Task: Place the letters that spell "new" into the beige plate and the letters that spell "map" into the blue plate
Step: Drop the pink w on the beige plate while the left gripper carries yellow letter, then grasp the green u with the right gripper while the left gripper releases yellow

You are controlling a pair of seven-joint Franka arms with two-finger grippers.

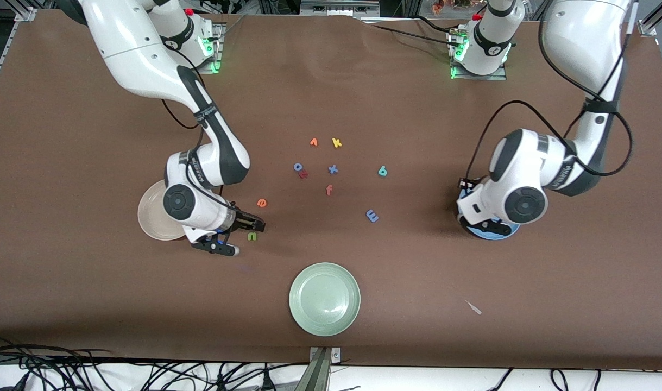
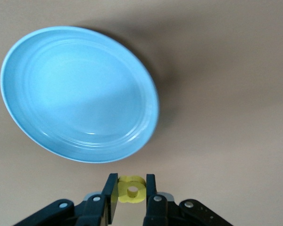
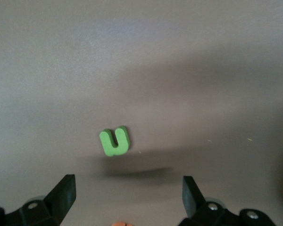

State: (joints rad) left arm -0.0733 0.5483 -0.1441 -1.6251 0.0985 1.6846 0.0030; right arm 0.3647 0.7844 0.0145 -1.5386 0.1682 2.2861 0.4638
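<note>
Left claw (image 2: 131, 190) pinches the yellow "a" (image 2: 130, 189) over the blue plate (image 2: 80, 94), release due next, while the right claw (image 3: 127, 200), spread wide, hovers above the green "n" (image 3: 115, 141) on the worktop.

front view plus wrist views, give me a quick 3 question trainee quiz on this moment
1. True or false: the left gripper is shut on the yellow "a".
2. Which letter is the open right gripper over? A) green "n" B) orange "e" C) blue "m"
3. Fill in: the left gripper hangs at the rim of the ____ plate.

Key: 1 true; 2 A; 3 blue.
</note>
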